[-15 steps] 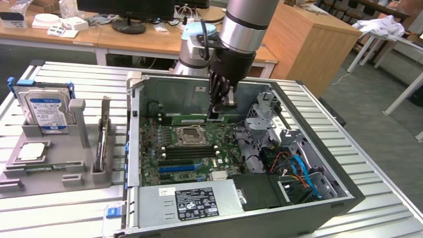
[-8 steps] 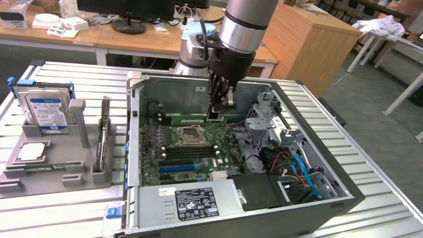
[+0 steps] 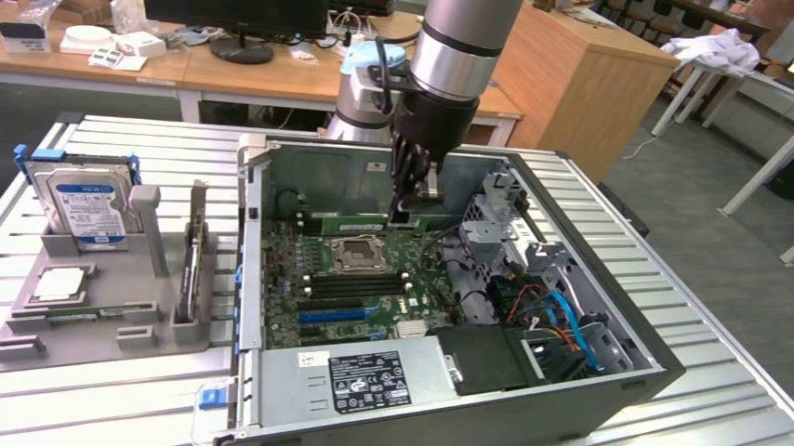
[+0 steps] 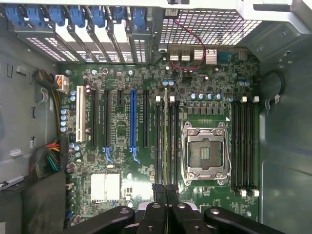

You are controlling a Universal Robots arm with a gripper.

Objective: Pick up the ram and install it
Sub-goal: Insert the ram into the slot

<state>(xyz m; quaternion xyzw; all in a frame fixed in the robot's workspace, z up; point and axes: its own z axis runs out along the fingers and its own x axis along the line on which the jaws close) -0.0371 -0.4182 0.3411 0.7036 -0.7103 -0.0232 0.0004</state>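
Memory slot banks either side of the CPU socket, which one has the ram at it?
The bank between the CPU socket and the blue expansion slot: the gripper holds the green ram there. The other bank stands empty.

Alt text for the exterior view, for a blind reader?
The robot's gripper, reaching down into an open computer case, is shut on the ram, a green stick held lengthwise at the motherboard beside the CPU socket. At the exterior view's left, a hard drive stands in a grey holder.
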